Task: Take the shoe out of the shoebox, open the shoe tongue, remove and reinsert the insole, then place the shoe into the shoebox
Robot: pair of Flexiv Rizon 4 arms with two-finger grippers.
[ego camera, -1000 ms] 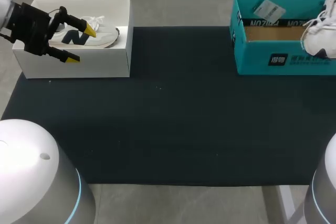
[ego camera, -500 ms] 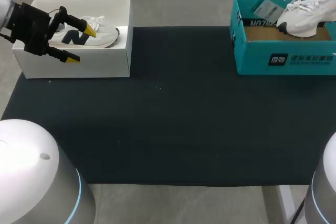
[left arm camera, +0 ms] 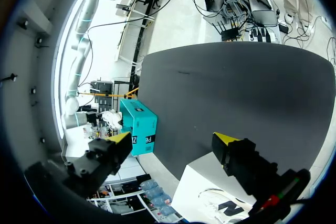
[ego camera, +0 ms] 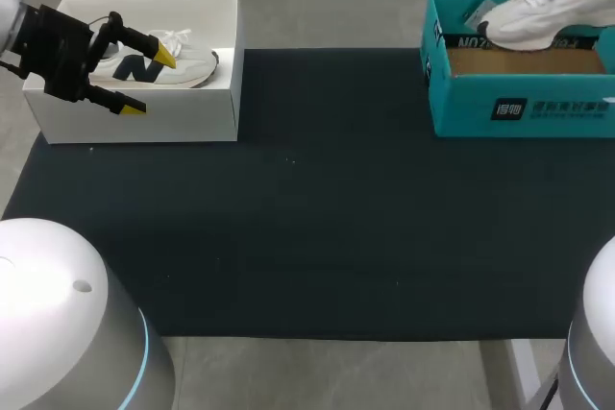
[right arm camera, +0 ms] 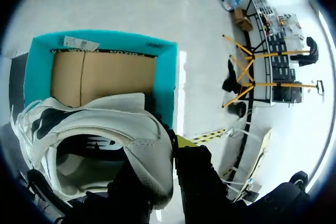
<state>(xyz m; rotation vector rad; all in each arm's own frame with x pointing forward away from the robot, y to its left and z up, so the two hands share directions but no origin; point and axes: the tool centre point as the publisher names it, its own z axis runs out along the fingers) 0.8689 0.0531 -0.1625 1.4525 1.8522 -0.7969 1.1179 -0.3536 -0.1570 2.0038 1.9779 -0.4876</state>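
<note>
Left pincer is spread wide open with nothing in it, hanging over the white box, which sits way off to the left of the teal box. Between the two boxes there's just bare black mat, so plenty of room in front of the teal box too. The white box has the other shoe lying in it. The teal box shows its brown cardboard floor, with a paper tag near its far left corner. The shoe hangs over the teal box's far wall, toe pointing left, sole clear of the floor.

Left wrist view: the left pincer has its yellow tips far apart, gripping nothing. The teal box is off to the left at the left edge of the mat, and a corner of the white box sits right under the fingers.

Right wrist view: the right pincer is pinching the shoe by the heel rim, one finger outside and the other on the inner side. The teal box lies straight below. Its floor is bare, the tag is up on the far wall near the left corner, and the shoe covers the near half of the opening.
</note>
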